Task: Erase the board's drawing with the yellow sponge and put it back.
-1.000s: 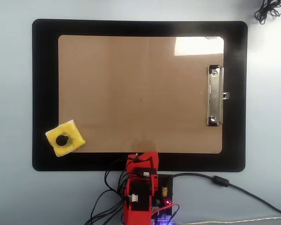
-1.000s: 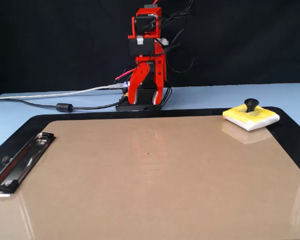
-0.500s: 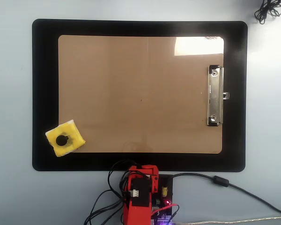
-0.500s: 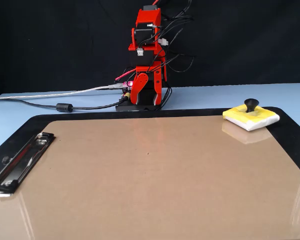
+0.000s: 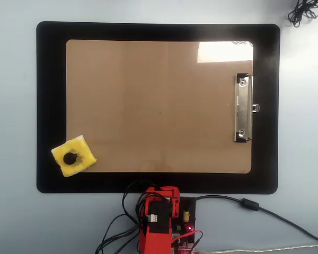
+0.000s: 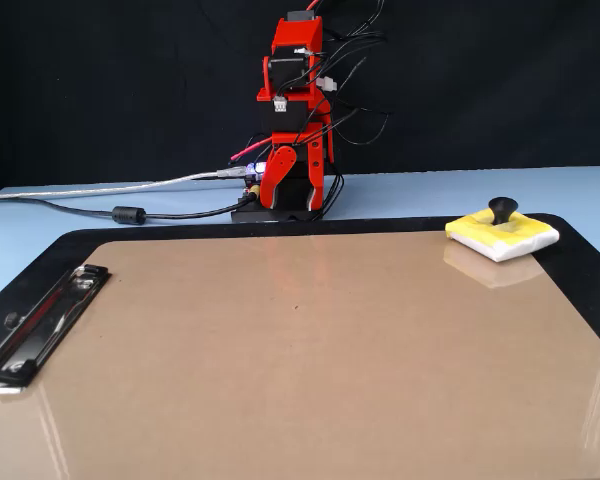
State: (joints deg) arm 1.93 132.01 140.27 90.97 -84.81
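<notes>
I log: board (image 5: 159, 106), long axis left-right in overhead view, clip (image 5: 243, 108) at right; sponge (image 5: 73, 156) skewed on its lower-left corner; claw (image 6: 292, 180) folded down, state unreadable.

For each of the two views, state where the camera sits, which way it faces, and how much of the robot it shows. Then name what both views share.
Overhead view: above the table, looking straight down on the board; the folded red arm shows at the bottom edge.
Fixed view: low at the board's far side, facing the arm, seen upright with its end effector pointing down.
Shared: board, sponge, clip, dot, arm.
</notes>
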